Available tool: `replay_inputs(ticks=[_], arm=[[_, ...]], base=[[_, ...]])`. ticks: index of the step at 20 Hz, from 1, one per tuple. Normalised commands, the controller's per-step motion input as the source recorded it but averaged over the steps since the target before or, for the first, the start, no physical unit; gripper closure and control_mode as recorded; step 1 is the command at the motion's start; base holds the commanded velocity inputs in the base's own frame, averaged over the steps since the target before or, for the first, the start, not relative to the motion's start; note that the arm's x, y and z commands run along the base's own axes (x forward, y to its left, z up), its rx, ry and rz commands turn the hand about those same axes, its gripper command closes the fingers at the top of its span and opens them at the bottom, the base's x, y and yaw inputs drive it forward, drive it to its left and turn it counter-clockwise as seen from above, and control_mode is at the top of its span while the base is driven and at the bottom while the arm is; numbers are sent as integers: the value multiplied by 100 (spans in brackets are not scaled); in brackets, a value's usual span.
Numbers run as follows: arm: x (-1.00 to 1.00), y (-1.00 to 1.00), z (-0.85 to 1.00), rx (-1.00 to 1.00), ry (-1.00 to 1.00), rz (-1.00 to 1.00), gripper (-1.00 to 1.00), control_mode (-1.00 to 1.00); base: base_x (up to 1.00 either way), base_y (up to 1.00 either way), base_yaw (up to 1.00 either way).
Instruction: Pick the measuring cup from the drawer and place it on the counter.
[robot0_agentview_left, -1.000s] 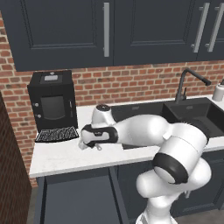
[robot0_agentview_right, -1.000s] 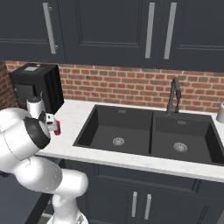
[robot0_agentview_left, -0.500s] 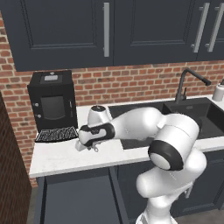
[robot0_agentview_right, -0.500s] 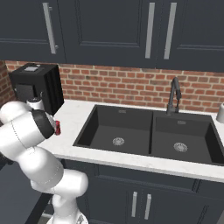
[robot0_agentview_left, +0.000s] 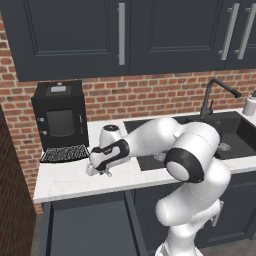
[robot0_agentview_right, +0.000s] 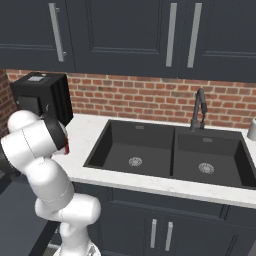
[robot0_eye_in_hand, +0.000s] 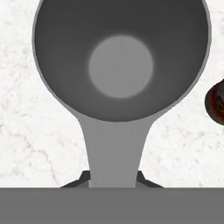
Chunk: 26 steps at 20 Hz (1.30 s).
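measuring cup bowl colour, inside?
Dark grey with a lighter grey flat bottom on the measuring cup; clearest in the hand view, over the white marbled counter.

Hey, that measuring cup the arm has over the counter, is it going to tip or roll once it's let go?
The measuring cup looks like rigid grey metal, so probably stiff. Its flat round bottom should sit steady on the counter. The gripper holds the handle, whose weight might tilt the bowl slightly.
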Motion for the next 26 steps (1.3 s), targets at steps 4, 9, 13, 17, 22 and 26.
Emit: replay_inputs(ticks=[4, 9, 13, 17, 22, 26], arm=[[7, 0, -21, 0, 0, 0, 100, -100], [9, 0, -5, 0, 0, 0, -100, -100], [0, 0, 0, 0, 0, 0, -100, -100], [0, 0, 0, 0, 0, 0, -100, -100], [-1, -7, 32, 0, -4, 0, -100, -100], [-26, -30, 89, 0, -10, -3, -100, -100]], base=[[0, 0, 0], [0, 0, 0], [0, 0, 0], [0, 0, 0], [0, 0, 0], [0, 0, 0]])
